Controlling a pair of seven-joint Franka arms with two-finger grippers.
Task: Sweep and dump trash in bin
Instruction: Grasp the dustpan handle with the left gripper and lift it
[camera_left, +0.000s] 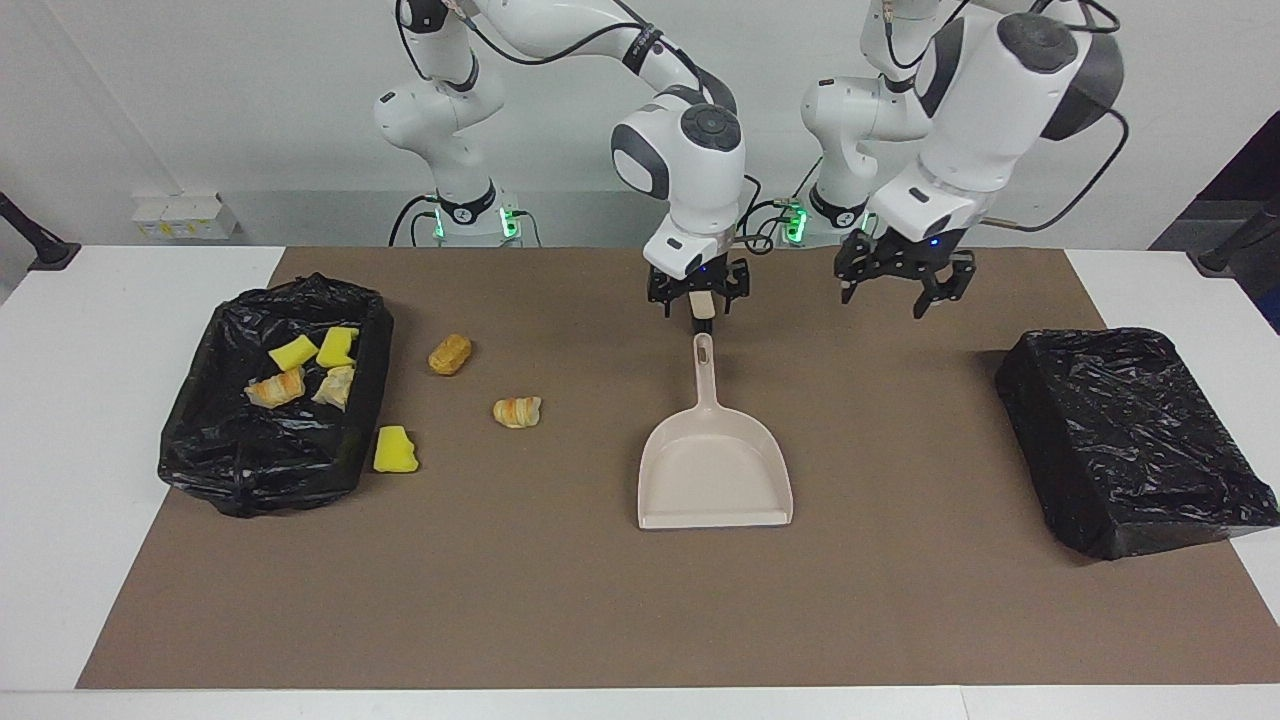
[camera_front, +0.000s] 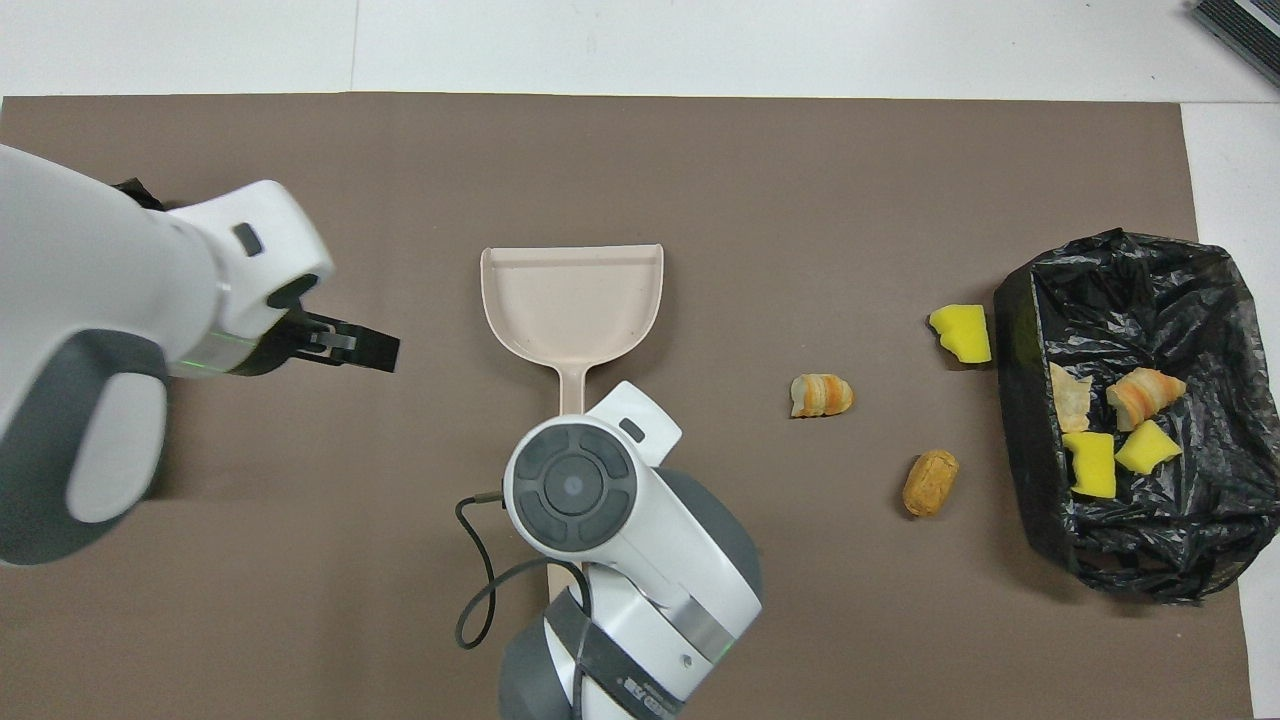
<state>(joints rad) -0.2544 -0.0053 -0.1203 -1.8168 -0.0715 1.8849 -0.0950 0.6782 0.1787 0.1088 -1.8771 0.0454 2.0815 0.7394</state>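
**Dustpan lying empty, scraps beside the bin**

We are holding our right gripper over the handle end of the beige plastic dustpan, jaws apart and empty. Our left gripper is hanging above the brown counter, jaws apart. A yellow sponge chunk and two golden-brown bread pieces are lying beside the black-lined bin; more scraps are sitting inside it.
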